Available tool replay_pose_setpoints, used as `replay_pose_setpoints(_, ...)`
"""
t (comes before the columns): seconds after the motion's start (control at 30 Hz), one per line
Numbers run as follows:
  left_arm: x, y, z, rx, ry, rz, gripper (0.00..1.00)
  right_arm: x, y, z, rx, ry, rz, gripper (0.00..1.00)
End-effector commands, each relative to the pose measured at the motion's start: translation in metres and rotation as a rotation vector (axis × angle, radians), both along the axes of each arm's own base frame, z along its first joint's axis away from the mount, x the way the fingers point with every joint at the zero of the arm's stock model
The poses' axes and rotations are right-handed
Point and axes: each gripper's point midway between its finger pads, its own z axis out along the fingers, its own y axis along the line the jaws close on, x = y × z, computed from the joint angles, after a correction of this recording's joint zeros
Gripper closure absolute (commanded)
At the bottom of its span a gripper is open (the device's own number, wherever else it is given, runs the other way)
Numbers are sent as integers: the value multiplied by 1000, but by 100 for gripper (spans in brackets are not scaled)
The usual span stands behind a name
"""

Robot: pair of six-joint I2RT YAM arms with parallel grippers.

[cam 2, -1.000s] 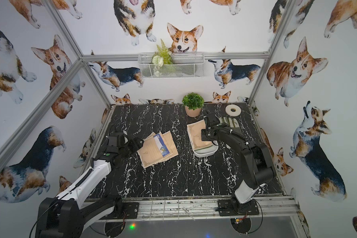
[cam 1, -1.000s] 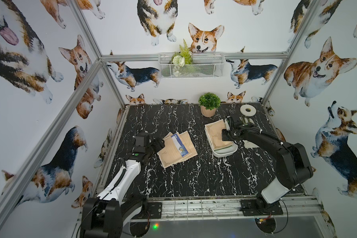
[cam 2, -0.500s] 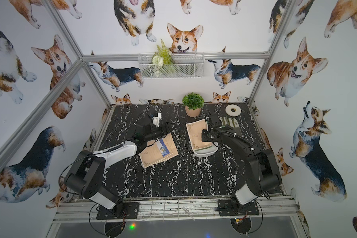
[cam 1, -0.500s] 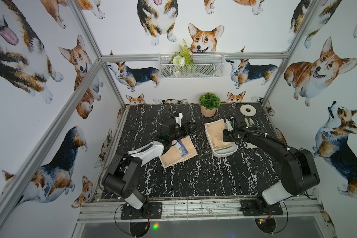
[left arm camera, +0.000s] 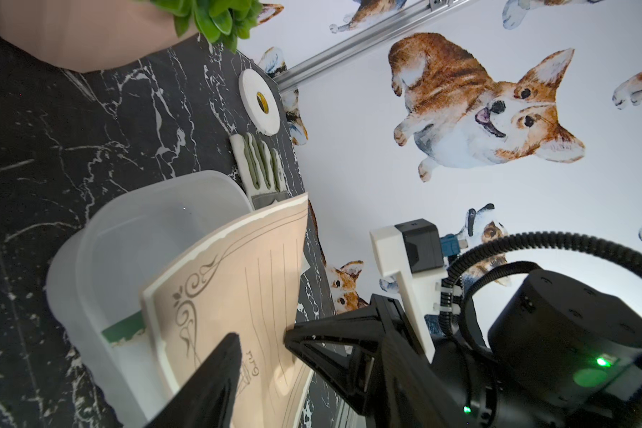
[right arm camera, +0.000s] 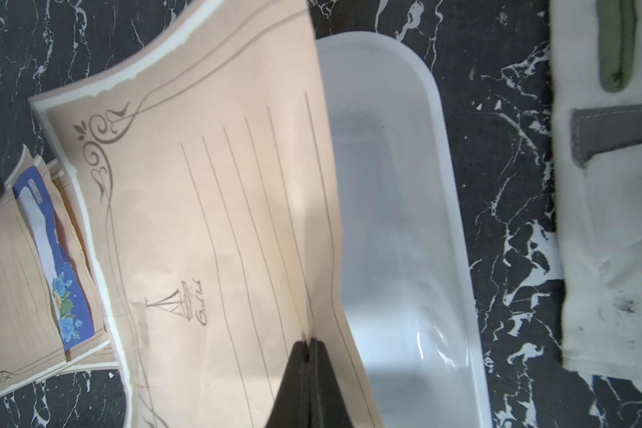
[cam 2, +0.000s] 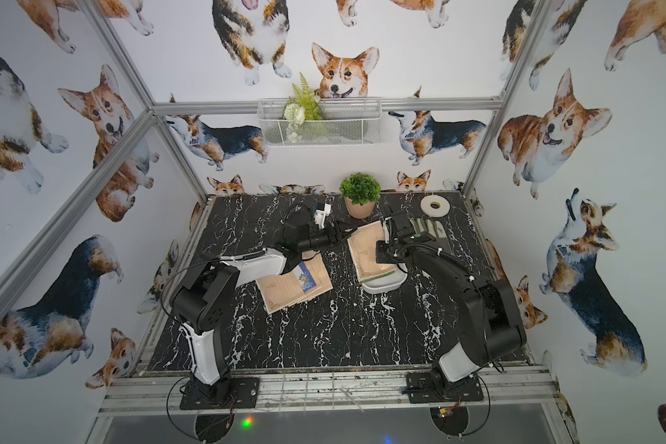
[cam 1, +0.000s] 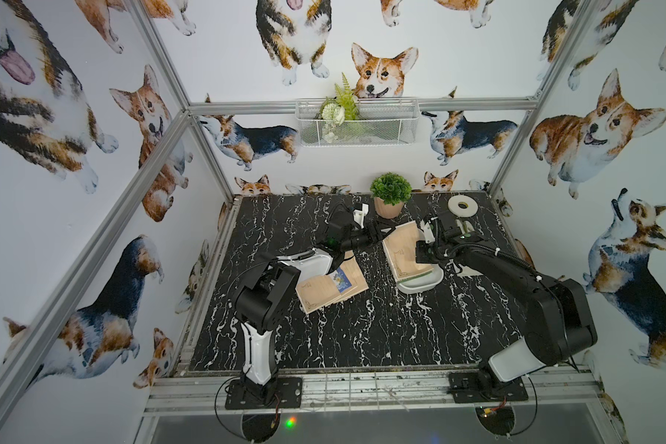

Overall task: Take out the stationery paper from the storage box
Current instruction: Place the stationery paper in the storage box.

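We judge the paper [right arm camera: 219, 222] floppy, best pinched at an edge: right end effector [right arm camera: 307, 346] grips it, left end effector [left arm camera: 260, 337] open.

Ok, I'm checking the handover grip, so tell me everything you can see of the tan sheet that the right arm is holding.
The tan sheet is thin ruled paper with a pale ragged-look border, dark corner scrolls and a small sailing-ship drawing with script. It curves, lifted at a slant over the white storage box, its lower end apparently inside it. The right gripper pinches one edge, jaws shut. The left gripper is just short of another edge, jaws open.
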Motion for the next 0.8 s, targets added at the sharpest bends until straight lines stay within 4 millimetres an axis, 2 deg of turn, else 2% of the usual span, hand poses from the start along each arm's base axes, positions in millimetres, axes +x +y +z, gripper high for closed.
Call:
replay_pose_setpoints(0.0,-5,7,0,64,-27,4,36,0,-2,0,-14,3,5,100)
replay_pose_setpoints(0.17,-11,14,2,136,-47,-1,34,0,-5,-1,-27,3,3,100)
replay_pose_setpoints(0.43,-20,1,-18,160,4,-47,35,2,-8,1,-43,-6,2,100)
replay_pose_setpoints(0.6,-22,-9,-19,159,8,-65,35,2,-10,2,-46,-6,4,100)
replay_pose_setpoints(0.77,-24,-9,-23,180,16,-68,35,4,-12,1,-55,-5,2,100)
